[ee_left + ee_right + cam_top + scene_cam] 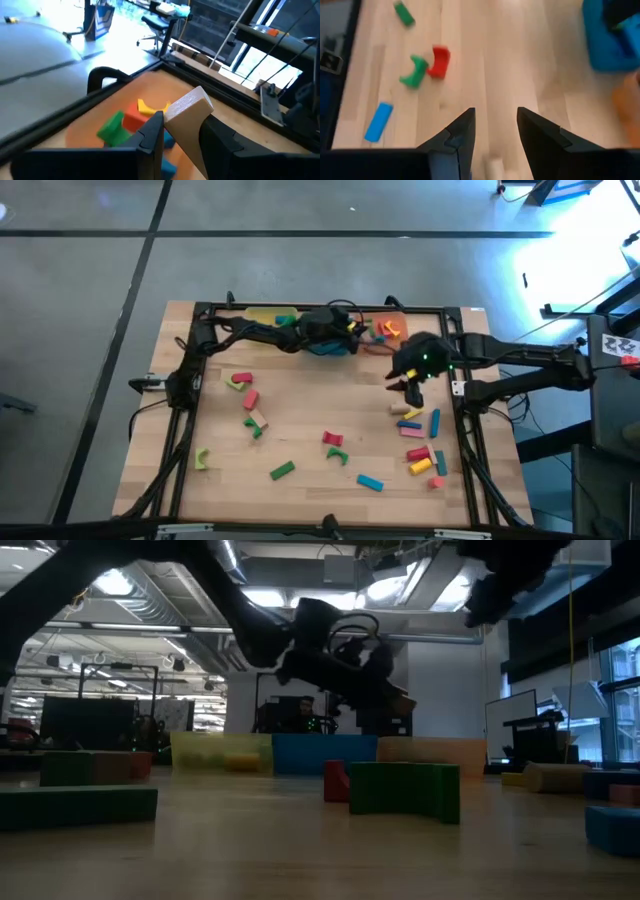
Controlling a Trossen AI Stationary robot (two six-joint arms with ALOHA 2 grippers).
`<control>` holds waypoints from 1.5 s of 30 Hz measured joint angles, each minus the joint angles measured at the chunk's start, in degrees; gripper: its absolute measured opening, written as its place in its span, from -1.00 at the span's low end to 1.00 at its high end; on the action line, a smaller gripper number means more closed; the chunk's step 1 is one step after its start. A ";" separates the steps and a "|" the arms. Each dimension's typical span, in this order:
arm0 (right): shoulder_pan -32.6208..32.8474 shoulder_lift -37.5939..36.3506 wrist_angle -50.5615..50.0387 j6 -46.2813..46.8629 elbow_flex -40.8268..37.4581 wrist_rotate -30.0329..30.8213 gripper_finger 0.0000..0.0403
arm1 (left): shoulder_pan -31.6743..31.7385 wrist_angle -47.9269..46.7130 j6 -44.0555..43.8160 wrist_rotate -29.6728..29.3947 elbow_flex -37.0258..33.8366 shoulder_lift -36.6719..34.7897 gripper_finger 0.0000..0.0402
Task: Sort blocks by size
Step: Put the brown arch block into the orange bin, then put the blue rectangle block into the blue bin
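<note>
Tan, smooth wooden block [187, 117], a slanted slab, sits pinched in our left hand [181, 137] above the orange tray [95, 127]; our right hand [495, 131] hangs spread, empty, over the pale worktop [485, 60].

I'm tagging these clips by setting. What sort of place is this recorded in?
Most likely an open robotics lab or workshop: exposed ceiling ducts above, a polished concrete floor around the wooden table, and workstations with monitors in the background.
</note>
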 joint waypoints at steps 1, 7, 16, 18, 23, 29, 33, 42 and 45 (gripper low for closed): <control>1.04 0.00 -1.51 1.23 -0.02 1.27 -0.27 | 0.00 0.02 0.60 0.01 1.13 0.76 -0.56; 6.41 0.00 -8.62 10.09 -0.02 6.62 -0.27 | 0.00 0.04 8.11 -0.07 4.77 2.80 -0.56; 13.17 0.02 -15.99 33.55 -0.02 10.54 -0.27 | 0.43 -0.15 10.34 -1.80 4.85 2.80 -0.44; 14.46 0.02 -18.16 38.71 -0.02 11.47 -0.27 | 0.44 -0.34 10.28 -1.82 4.85 2.80 -0.36; 17.57 0.16 -26.64 51.04 -0.16 13.80 -0.27 | 0.44 -0.56 10.24 -1.80 4.85 2.80 -0.19; 21.39 0.22 -28.57 63.70 -3.52 16.72 -0.27 | 0.44 -1.85 10.52 -1.80 4.85 2.80 -0.10; 23.71 0.22 -28.52 71.70 -7.07 16.57 -0.27 | 0.43 -1.40 10.52 -1.80 4.85 2.69 -0.08; 29.02 0.22 -27.36 87.63 -13.47 13.63 -0.27 | 0.22 -1.46 10.52 -1.77 4.83 0.99 -0.09; 30.43 0.22 -25.20 91.33 -14.89 13.46 -0.27 | 0.22 -1.19 10.52 -1.77 4.83 0.53 -0.09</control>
